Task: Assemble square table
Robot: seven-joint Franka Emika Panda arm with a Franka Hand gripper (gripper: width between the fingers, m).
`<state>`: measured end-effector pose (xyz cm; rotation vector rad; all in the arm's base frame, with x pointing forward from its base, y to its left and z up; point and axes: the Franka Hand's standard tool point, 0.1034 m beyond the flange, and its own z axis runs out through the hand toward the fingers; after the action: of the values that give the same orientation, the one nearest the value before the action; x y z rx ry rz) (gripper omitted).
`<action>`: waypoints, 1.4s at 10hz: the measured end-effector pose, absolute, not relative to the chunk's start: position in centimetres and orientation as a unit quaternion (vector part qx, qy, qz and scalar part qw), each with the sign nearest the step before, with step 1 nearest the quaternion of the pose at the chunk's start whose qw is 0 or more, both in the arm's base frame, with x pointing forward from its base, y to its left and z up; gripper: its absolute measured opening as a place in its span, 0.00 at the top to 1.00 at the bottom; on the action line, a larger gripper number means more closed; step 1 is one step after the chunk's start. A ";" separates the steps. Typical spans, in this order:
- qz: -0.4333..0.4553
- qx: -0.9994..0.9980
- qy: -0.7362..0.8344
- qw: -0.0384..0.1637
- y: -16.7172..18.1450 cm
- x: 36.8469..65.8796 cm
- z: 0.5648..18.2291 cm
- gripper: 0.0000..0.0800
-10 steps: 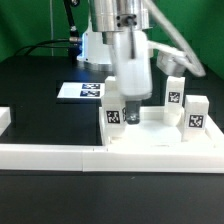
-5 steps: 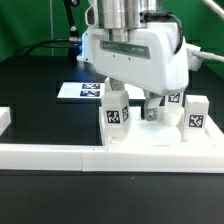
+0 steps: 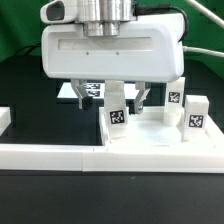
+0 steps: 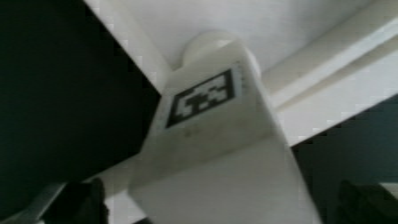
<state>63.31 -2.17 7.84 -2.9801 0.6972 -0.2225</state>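
End effector (image 3: 126, 98) spread apart, straddling tagged leg (image 3: 118, 115); exterior view adds two more legs (image 3: 195, 115); wrist view fills with leg tag (image 4: 203, 98).

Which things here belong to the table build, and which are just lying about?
Part of the job:
- tabletop
- near leg standing on it
- two far legs
- gripper, jaws open

Just there:
- marker board
- border wall
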 end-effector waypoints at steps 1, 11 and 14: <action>-0.074 -0.975 0.205 0.035 -2.3 63.3 7.9 0.19; -0.032 -0.966 0.247 0.069 -0.1 59.6 5.3 0.19; -0.032 -0.966 0.247 0.069 -0.1 59.6 5.3 0.19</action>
<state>59.60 -0.11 5.27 -2.9086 0.7445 -0.0971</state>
